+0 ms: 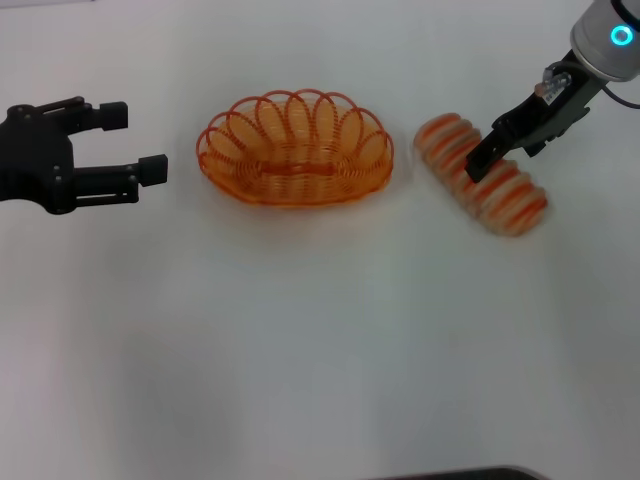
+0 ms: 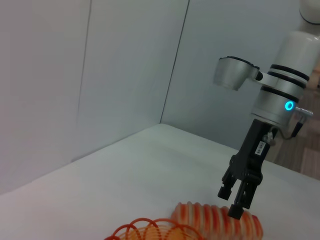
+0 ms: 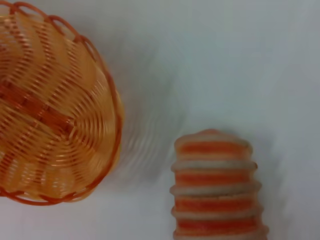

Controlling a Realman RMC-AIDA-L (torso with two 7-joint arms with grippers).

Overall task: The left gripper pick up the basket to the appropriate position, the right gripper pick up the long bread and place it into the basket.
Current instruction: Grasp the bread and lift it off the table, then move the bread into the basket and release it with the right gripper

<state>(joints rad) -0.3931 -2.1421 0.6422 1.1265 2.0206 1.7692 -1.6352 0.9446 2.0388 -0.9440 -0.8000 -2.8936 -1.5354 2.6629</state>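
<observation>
The orange wire basket [image 1: 295,150] stands empty on the white table, back centre. My left gripper [image 1: 135,142] is open, just left of the basket and apart from it. The long striped bread [image 1: 480,175] lies at an angle to the right of the basket. My right gripper [image 1: 483,160] is open and hangs right over the middle of the bread, fingers pointing down at it. The left wrist view shows the right gripper [image 2: 230,202] with its tips at the top of the bread [image 2: 210,220], behind the basket's rim [image 2: 145,230]. The right wrist view shows the basket [image 3: 45,110] and one end of the bread [image 3: 215,190].
The white table [image 1: 300,340] stretches wide toward me in front of the basket and bread. A dark object's edge [image 1: 470,473] shows at the near edge. Pale wall panels [image 2: 100,65] stand behind the table.
</observation>
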